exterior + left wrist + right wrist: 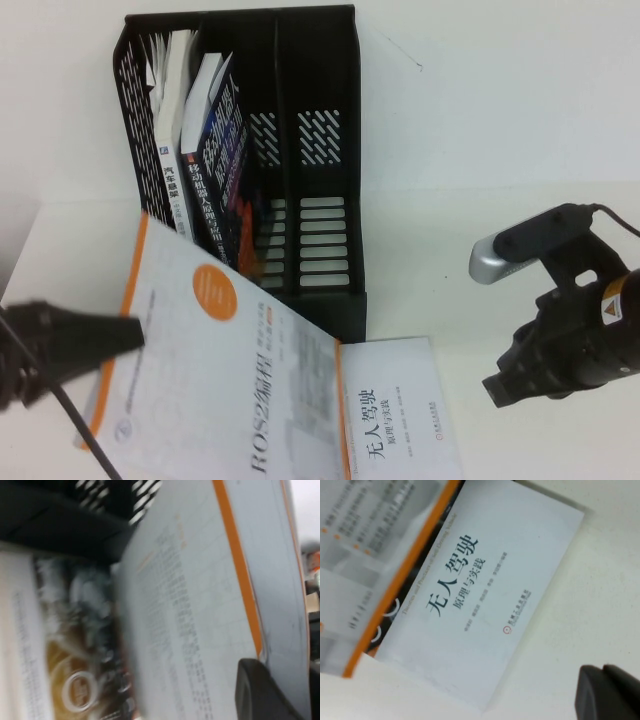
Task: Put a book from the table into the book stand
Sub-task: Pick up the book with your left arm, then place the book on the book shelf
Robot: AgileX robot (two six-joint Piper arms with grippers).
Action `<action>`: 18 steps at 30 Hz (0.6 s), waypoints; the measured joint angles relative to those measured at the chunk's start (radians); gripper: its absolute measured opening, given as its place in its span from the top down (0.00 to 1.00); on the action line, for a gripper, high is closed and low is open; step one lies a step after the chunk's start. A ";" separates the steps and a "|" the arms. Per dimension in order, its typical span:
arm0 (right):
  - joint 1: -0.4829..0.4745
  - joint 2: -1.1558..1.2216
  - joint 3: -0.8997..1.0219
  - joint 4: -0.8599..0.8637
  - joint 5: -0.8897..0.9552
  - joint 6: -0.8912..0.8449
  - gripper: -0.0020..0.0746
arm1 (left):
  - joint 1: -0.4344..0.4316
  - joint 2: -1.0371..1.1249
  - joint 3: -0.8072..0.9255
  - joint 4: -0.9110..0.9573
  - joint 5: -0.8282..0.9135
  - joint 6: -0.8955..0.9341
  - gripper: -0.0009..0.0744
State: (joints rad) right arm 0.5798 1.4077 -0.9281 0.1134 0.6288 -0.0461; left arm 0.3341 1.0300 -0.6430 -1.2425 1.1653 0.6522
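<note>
Over the table [520, 120], left gripper [135, 335] fingers pinch the book [230, 390].

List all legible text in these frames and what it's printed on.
"ROS2编程": the book, gripped by the left tool; its small print is blurred.
"无人驾驶" with subtitle "原理与实践": white book lying on the table; its publisher line is too small.
Spines in the book stand: unreadable.
Right tool: label unreadable.

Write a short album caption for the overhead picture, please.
Left gripper grips the ROS2 book before the black stand; right gripper waits over the table.
</note>
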 joint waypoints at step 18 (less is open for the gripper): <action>0.000 -0.003 0.002 0.007 0.061 0.016 0.97 | -0.002 -0.036 -0.744 0.022 0.031 -0.365 0.84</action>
State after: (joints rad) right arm 0.5798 1.4049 -0.9260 0.1205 0.6894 -0.0300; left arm 0.3323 0.9942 -1.3874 -1.2206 1.1960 0.2870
